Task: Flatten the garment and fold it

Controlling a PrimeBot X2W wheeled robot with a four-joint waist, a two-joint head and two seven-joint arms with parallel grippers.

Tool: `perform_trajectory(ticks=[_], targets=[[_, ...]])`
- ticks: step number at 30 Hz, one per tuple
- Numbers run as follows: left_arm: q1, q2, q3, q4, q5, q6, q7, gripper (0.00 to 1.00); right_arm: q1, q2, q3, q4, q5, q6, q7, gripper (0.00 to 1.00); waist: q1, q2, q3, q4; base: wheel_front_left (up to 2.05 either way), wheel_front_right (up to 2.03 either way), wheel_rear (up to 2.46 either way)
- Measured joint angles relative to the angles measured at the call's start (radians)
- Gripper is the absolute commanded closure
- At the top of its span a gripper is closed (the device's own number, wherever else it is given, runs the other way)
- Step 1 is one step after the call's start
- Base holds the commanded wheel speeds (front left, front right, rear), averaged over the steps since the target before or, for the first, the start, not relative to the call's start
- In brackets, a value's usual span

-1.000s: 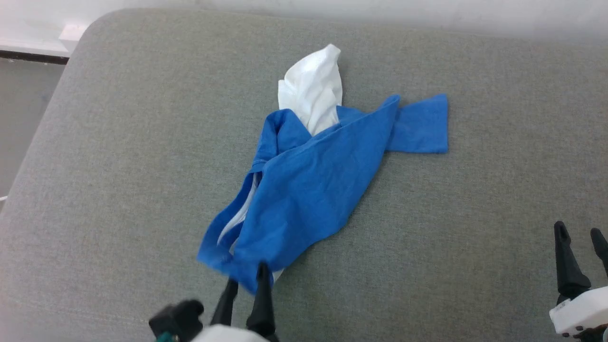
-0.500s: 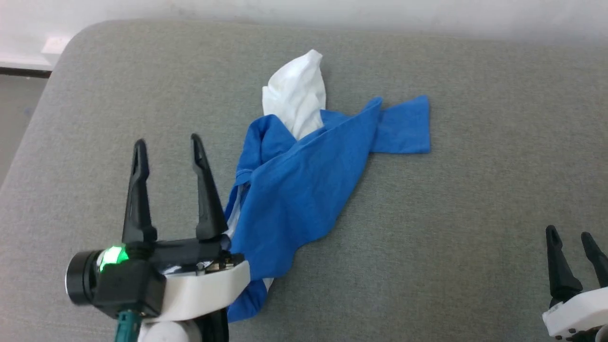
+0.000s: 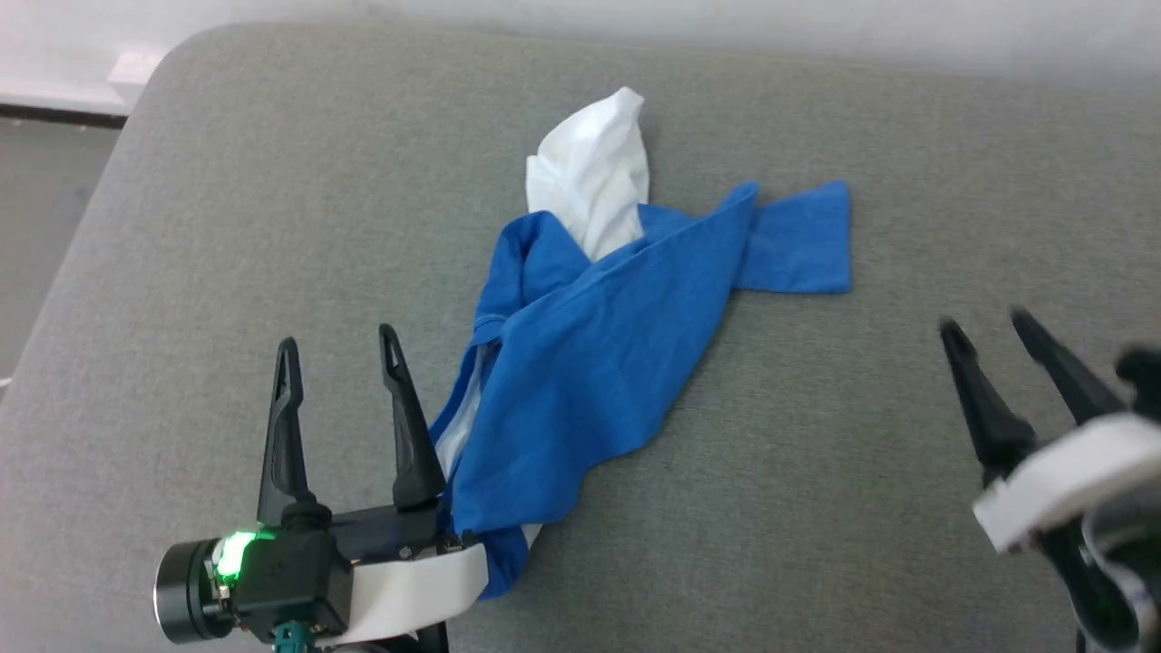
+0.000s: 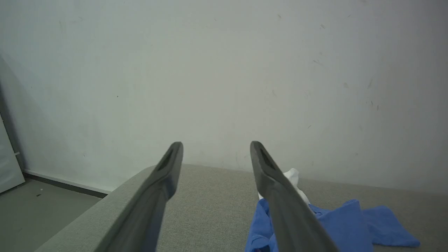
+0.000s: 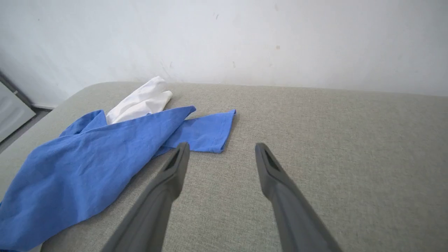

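The garment (image 3: 590, 354) lies crumpled in the middle of the grey cushioned surface (image 3: 272, 227), mostly blue cloth with a white bunch sticking out at the far end and one blue sleeve spread to the right. My left gripper (image 3: 340, 340) is open and empty, just left of the garment's near end. Out to the right, my right gripper (image 3: 989, 322) is open and empty above bare cushion. The left wrist view has the garment (image 4: 336, 224) at lower right beside my left gripper (image 4: 215, 148). The right wrist view has the garment (image 5: 91, 164) at left of my right gripper (image 5: 220, 148).
The cushion's rounded left edge (image 3: 82, 236) drops to a grey floor (image 3: 36, 209). A pale wall (image 3: 635, 18) runs along the far side. Bare cushion stretches to the right of the garment.
The left gripper moved away from the garment's near blue edge and rose beside it. The right gripper has moved up and inward toward the garment. The camera shifted slightly.
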Motion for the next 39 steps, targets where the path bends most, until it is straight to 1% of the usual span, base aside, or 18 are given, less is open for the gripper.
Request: perform_trajectory(ticks=[3,5,8,11,14,17,22,23,24,25,26,32,34,37,39], targets=[[0.0,-0.015,-0.005,0.004,0.0,-0.008,0.0,0.0,-0.102,-0.067,0.096,-0.006,0.03,0.0,0.1,0.0,0.0,0.0,0.011,0.018,0.0,0.0,0.0],[-0.002,-0.03,-0.015,0.009,0.0,-0.011,0.0,0.0,-0.162,-0.091,0.156,0.009,0.055,0.0,0.163,0.0,0.0,0.0,0.019,0.032,0.0,0.0,0.0],[-0.004,-0.048,-0.021,0.018,-0.001,-0.022,0.0,0.0,-0.232,-0.098,0.233,0.056,0.081,0.0,0.244,0.0,0.0001,0.0,0.031,0.057,0.0,0.0,0.0],[-0.005,-0.062,-0.021,0.022,-0.002,-0.027,0.0,0.0,-0.275,-0.099,0.297,0.132,0.072,0.0,0.3,0.0,0.0001,0.0,0.043,0.084,0.0,0.0,0.0],[-0.005,-0.068,-0.017,0.026,-0.003,-0.044,0.0,0.0,-0.305,-0.092,0.339,0.212,0.048,0.0,0.312,0.0,0.0001,0.0,0.055,0.108,0.0,0.0,0.0],[-0.006,-0.075,-0.016,0.027,-0.003,-0.053,0.0,0.0,-0.333,-0.074,0.354,0.292,0.009,0.0,0.31,0.0,0.0001,-0.0001,0.07,0.127,0.0,0.0,0.0],[-0.013,-0.091,-0.021,0.029,-0.003,-0.06,0.0,0.0,-0.375,-0.049,0.349,0.386,-0.055,0.0,0.281,0.0,0.0001,0.0,0.099,0.147,0.0,0.0,0.0],[-0.016,-0.091,-0.022,0.031,-0.003,-0.061,0.0,0.0,-0.38,-0.042,0.345,0.399,-0.058,0.0,0.275,0.31,0.0002,0.0,0.104,0.15,0.0,0.0,0.0],[-0.021,-0.092,-0.023,0.033,-0.003,-0.061,0.0,0.0,-0.384,-0.038,0.344,0.409,-0.064,0.0,0.27,0.66,0.0002,-0.0001,0.109,0.153,0.0,0.0,0.0],[-0.026,-0.093,-0.023,0.035,-0.003,-0.061,0.0,0.0,-0.388,-0.032,0.342,0.416,-0.064,0.0,0.265,0.99,0.0002,0.0,0.113,0.155,0.0,0.0,0.0],[-0.029,-0.094,-0.023,0.036,-0.003,-0.061,0.0,0.0,-0.394,-0.027,0.34,0.421,-0.065,0.0,0.258,1.0,0.0002,0.0,0.116,0.155,0.0,0.0,0.0],[-0.031,-0.099,-0.022,0.046,-0.003,-0.062,0.0,0.0,-0.418,-0.017,0.315,0.433,-0.072,0.0,0.209,1.0,0.0001,0.0,0.117,0.145,0.0,0.0,0.0],[-0.032,-0.1,-0.019,0.047,-0.003,-0.069,0.0,0.0,-0.419,-0.017,0.309,0.428,-0.064,0.0,0.197,1.0,0.0,0.0,0.111,0.137,0.0,0.0,0.0],[-0.032,-0.101,-0.012,0.049,-0.003,-0.07,0.0,0.0,-0.419,-0.028,0.286,0.395,-0.034,0.0,0.184,1.0,0.0,-0.0001,0.1,0.124,0.0,0.0,0.0],[-0.032,-0.101,-0.003,0.049,-0.002,-0.075,0.0,0.0,-0.42,-0.05,0.251,0.36,-0.014,0.0,0.175,1.0,0.0,0.0,0.091,0.113,0.0,0.0,0.0]])
